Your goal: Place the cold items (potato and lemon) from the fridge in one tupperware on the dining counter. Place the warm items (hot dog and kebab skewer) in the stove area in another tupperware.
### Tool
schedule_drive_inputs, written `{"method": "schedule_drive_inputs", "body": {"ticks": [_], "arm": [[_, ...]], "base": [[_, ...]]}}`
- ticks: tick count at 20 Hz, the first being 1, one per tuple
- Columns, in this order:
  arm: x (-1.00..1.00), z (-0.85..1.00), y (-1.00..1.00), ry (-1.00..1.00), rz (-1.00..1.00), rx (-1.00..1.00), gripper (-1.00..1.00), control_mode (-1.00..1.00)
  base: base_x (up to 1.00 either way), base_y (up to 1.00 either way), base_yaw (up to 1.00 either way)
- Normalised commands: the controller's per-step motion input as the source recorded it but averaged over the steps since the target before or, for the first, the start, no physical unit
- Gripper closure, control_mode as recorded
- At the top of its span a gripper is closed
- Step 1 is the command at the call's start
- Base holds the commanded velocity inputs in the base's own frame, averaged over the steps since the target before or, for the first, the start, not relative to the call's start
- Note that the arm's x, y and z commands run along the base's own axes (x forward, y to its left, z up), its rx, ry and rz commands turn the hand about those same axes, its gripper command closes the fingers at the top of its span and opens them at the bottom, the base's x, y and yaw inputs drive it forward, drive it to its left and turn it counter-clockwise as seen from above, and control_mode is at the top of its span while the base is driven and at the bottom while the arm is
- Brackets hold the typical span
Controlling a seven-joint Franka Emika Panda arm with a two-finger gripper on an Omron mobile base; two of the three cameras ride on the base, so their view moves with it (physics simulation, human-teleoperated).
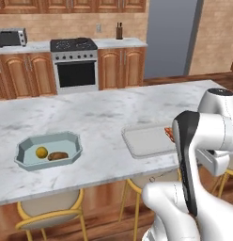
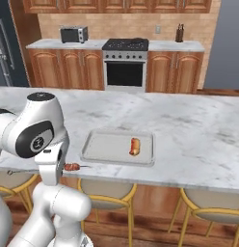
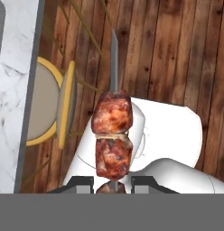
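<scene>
Currently clamped in the end effector (image 3: 112,186): kebab skewer (image 3: 112,135), gripped at 1 end, carried level just off the counter (image 2: 189,144) edge, near the tupperware (image 2: 102,144) holding the hot dog (image 2: 135,146).

Robot arm (image 2: 39,130): glossy white rounded shell segments, dark grey joint bands, a small round emblem on one dark joint cap.
</scene>
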Motion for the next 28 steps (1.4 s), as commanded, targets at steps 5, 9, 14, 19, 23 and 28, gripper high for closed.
{"method": "schedule_drive_inputs", "body": {"ticks": [5,9,14,19,23,28], "arm": [[0.0,0.0,0.0,0.0,0.0,0.0,1.0,1.0],[0.0,0.0,0.0,0.0,0.0,0.0,1.0,1.0],[0.55,0.04,0.05,0.0,0.0,-0.01,1.0,-1.0],[0.99,0.1,0.0,0.17,0.0,0.0,1.0,-1.0],[0.98,0.02,0.01,0.26,0.0,-0.05,1.0,-1.0],[1.0,-0.06,0.0,0.1,0.04,-0.01,1.0,-1.0]], "base": [[0.62,0.41,-0.12],[0.88,0.44,-0.08],[0.4,0.15,-0.01],[0.0,0.0,0.0],[0.0,0.0,0.0],[0.0,0.0,0.0]]}}
